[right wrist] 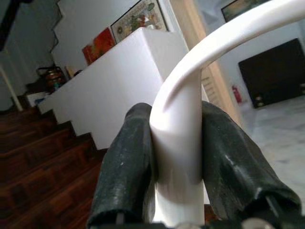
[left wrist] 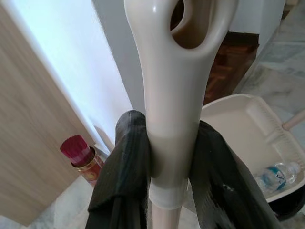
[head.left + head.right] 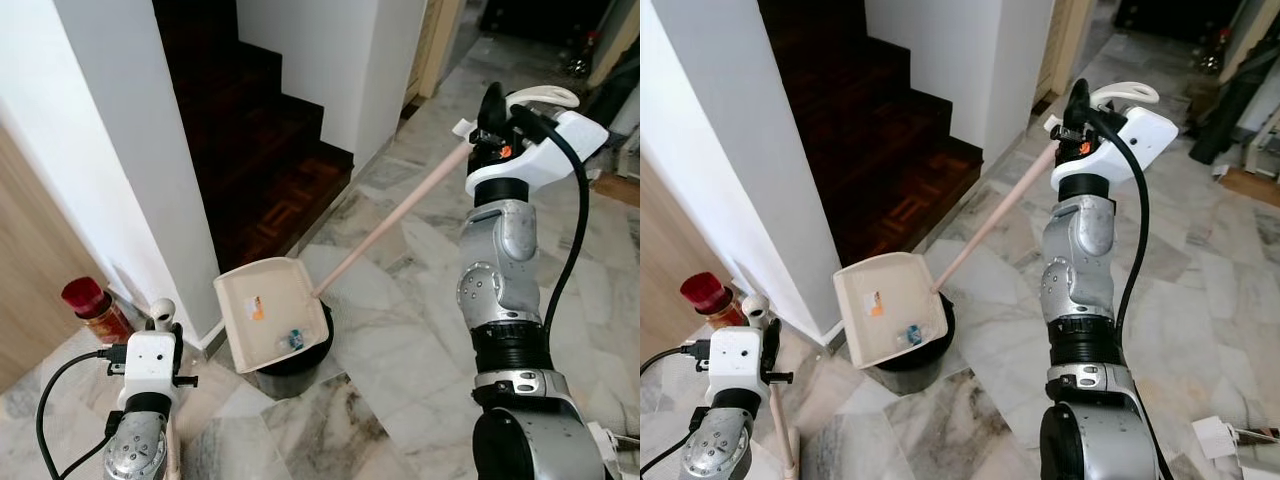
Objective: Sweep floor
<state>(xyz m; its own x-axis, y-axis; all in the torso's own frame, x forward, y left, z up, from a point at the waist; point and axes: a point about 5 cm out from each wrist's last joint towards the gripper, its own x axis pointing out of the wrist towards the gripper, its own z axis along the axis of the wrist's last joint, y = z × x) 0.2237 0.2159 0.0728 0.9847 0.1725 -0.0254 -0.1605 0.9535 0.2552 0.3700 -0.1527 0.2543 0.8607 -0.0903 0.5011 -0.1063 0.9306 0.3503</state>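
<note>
Right gripper (image 1: 177, 157) clamped on the dustpan handle (image 3: 400, 215), cream dustpan (image 3: 268, 312) tilted over a black bin (image 3: 300, 362) at the handle's far end, small bottle (image 3: 295, 338) inside, left gripper (image 2: 174, 157) clamped on the broom handle (image 2: 174, 95), red-capped jar (image 3: 92, 305) beside it.

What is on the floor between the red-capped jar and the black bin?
In the left eye view, the left gripper, shut on the broom handle, stands between the red-capped jar and black bin.

cream dustpan (image 3: 268, 308) tilted over black bin (image 3: 296, 362)
</note>
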